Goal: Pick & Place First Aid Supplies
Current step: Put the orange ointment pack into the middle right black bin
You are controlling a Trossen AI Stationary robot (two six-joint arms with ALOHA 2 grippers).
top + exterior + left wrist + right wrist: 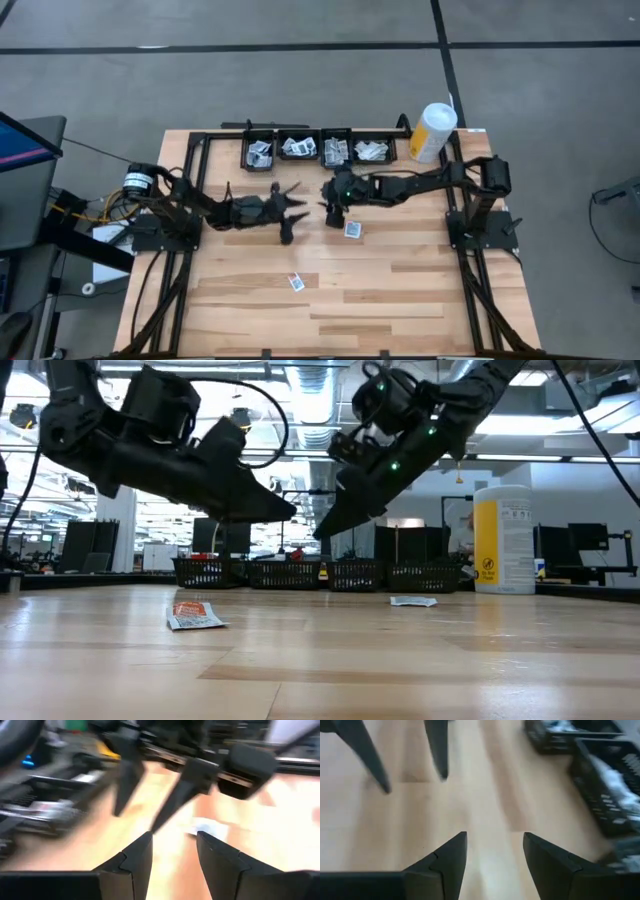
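On the table's left half, your left gripper (pixel 291 212) hangs above the wood near the middle, its fingers spread and nothing between them; the left wrist view shows bare board in the gap. Nearer the front edge, a little to its right, one packet (pixel 296 282) lies flat on the wood, well apart from both arms; in the low view it is the crumpled one with red print (pixel 196 616).

Moving right, your right gripper (pixel 331 206) faces the left one across a small gap, also raised off the table, fingers parted and empty. Just beside it, on its right, lies a second packet (pixel 352 229), flat on the boards, seen as a pale sliver in the low view (pixel 412 600). Neither packet is touched.

Along the back edge runs a row of four small black bins (pixel 318 150), each already holding several packets. Right of the row stands the white-and-yellow canister (pixel 432 132), which is no part of the job.

By the look of it, you are between picks: most supplies are binned, two are left on the table, and no hand holds anything. The packet beside the right gripper is the closer target. Taking it calls for a short shift right, then a descent until the fingertips straddle it. It is thin and flat, so it may slide or refuse to lift; come down close to the wood before closing. Mind the left gripper, which sits near enough to clash.
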